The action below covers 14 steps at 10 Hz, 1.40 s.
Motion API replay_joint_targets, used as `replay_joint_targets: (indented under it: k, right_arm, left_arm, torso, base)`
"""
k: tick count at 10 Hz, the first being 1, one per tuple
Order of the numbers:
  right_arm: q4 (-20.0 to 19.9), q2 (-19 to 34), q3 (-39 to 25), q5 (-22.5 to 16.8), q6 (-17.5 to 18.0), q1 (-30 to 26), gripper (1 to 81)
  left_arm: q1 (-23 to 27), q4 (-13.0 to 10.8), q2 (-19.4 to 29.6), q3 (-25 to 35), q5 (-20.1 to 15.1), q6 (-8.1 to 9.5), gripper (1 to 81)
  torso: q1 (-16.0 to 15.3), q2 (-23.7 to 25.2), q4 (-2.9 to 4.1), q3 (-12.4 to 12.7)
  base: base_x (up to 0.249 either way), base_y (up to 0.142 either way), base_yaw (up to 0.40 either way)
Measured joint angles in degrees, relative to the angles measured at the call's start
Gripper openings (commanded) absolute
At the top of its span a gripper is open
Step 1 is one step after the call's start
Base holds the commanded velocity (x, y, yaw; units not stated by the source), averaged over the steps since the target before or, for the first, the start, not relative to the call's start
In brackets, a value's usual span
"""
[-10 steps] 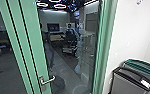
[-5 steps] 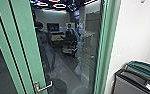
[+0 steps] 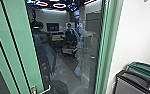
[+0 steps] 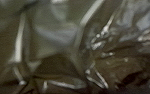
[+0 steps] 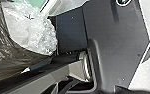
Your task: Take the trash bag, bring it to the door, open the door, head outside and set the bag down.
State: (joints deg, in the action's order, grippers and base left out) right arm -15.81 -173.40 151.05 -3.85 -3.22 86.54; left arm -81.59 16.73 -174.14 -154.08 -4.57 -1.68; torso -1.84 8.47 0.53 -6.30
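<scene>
You can't tell here whether either hand is spread, pressed together or pinching something. The dark, wrinkled trash bag (image 4: pixel 58 57) is right up close to your left hand's camera. From your right hand's camera you see its dark plastic too, beside crumpled clear plastic (image 5: pixel 28 27). Farther out, ahead of your hands, stands the green-framed glass door (image 3: pixel 18 45) with its metal handle (image 3: pixel 44 90). A person (image 3: pixel 70 33) shows small in the glass, and out to the right are a grey bin (image 3: pixel 132 86) and a green-topped bin (image 3: pixel 146 69)
</scene>
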Motion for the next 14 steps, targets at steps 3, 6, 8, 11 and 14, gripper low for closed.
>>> replay_joint_targets:
  k: [3,6,8,11,14]
  right_arm:
    - [0.22,-0.04,0.1,-0.05,0.0,0.12,81.1]
    - [0.24,-0.06,0.11,-0.05,0.0,0.12,81.1]
    - [0.24,-0.06,0.1,-0.05,0.0,0.12,81.1]
    - [0.24,-0.06,0.11,-0.05,0.0,0.15,81.1]
    - [0.24,-0.06,0.11,-0.06,0.0,0.15,81.1]
  left_arm:
    - [-0.62,0.0,0.0,0.0,-0.3,0.0,1.0]
    - [-0.49,0.0,0.0,0.0,-0.22,0.0,1.0]
    - [-0.49,0.0,0.02,0.0,-0.2,0.01,1.0]
    - [-0.49,0.0,0.05,0.0,-0.2,0.0,1.0]
    - [-0.49,0.0,0.05,0.0,-0.22,0.0,1.0]
  torso:
    - [0.07,0.0,0.0,0.0]
    - [0.07,0.0,0.0,0.0]
    - [0.07,0.0,0.0,0.0]
    - [0.07,0.0,0.0,0.0]
    - [0.07,0.0,0.0,0.0]
  base:
    - [0.0,0.0,0.0]
    - [0.0,0.0,0.0]
    - [0.0,0.0,0.0]
    - [0.0,0.0,0.0]
    - [0.0,0.0,0.08]
